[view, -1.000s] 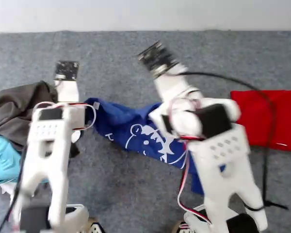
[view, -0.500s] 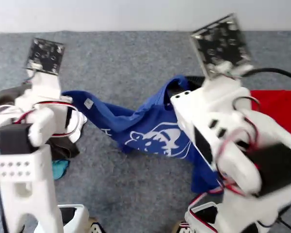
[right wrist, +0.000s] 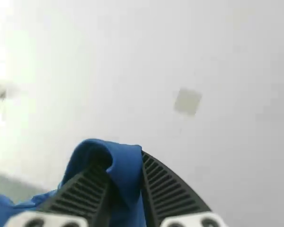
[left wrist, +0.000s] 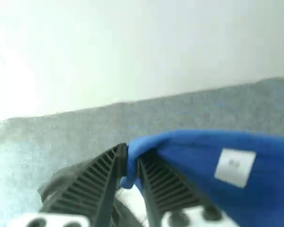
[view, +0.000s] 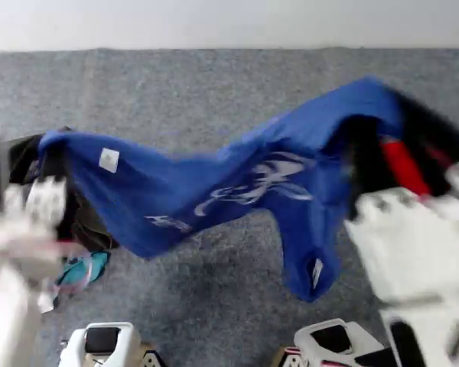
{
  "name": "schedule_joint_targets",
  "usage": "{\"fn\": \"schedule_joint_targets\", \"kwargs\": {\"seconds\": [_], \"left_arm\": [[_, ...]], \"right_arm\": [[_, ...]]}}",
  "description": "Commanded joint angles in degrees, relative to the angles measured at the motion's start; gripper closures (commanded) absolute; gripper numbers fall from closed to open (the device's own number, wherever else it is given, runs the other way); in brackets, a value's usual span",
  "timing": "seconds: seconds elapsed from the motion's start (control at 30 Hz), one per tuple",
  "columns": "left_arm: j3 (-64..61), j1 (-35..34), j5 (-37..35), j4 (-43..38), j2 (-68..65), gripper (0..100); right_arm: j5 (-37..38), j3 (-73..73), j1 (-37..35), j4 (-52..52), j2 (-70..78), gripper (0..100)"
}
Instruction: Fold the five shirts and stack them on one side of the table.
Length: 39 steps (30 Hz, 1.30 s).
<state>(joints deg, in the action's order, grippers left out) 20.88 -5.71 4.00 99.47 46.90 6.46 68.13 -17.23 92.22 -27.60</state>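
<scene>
Blue shirt (view: 237, 183) hangs stretched out in the air above the table (view: 214, 92), one end at each claw. L claw (left wrist: 131, 163) is pinched tight on one edge. R claw (right wrist: 124, 175) is pinched tight on another edge, w/ cloth bunched up over it. Dark shirt (view: 80, 222) & teal shirt (view: 84, 269) lie on the table under the L end.
</scene>
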Motion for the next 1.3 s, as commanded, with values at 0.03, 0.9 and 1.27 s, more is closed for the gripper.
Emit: {"fn": "schedule_joint_targets", "kwargs": {"seconds": [0.03,0.9,1.27], "left_arm": [[0.04,0.26,-0.97,1.05,6.33,99],[-37.05,-0.26,-1.67,-59.69,-53.98,99],[-17.27,-4.13,-20.13,-51.78,-70.24,99]], "right_arm": [[-0.88,5.27,5.58,-6.02,0.48,98.9],[2.73,-37.01,14.55,-20.09,56.04,84.1],[-6.15,-26.64,15.78,-9.27,56.84,51.2]]}}
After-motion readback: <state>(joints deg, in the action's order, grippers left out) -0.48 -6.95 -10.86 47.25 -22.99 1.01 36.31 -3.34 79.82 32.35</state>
